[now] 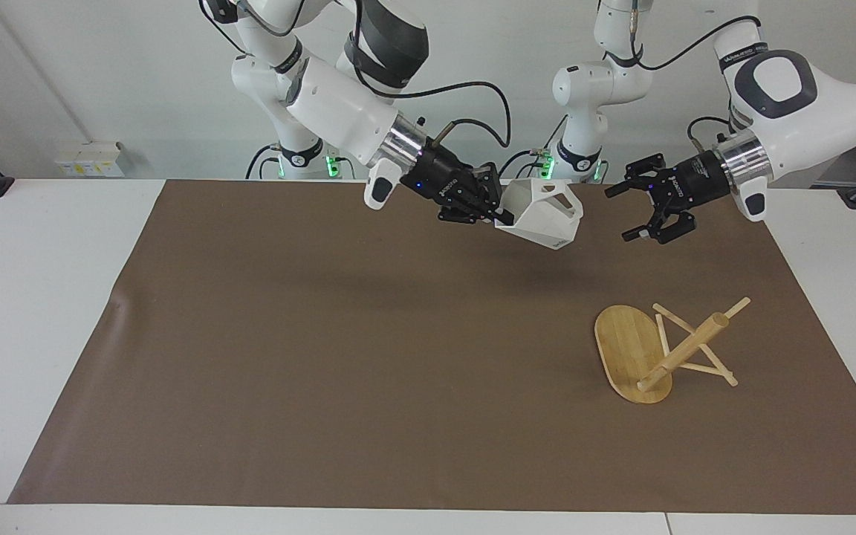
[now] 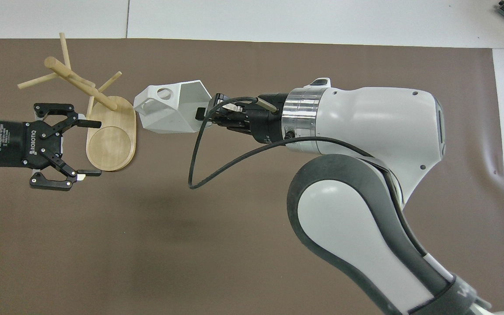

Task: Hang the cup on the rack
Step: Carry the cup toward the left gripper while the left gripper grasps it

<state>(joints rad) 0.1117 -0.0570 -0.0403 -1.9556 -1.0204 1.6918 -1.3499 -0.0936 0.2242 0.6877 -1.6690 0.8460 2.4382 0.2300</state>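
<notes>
Brown matting [image 1: 324, 357] covered the white bench [image 1: 41, 297] beneath me. Over the part of it nearest my bases, my right claw [image 1: 501, 215] hung in the air, clamped tight on the rim of the cup [image 1: 543, 214]. That white faceted cup lay tipped on its side in my grip, its mouth toward my wrist and its pierced handle uppermost; I could not see inside it. My left claw [image 1: 632, 212] hovered just beside the cup, toward my left arm's end, fingers [image 2: 89, 124] spread wide and touching nothing. Farther out on the mat, the rack [image 1: 662, 349] stood upright, its oval base flat on it and its post and pegs pointing upward, well apart from the cup.
</notes>
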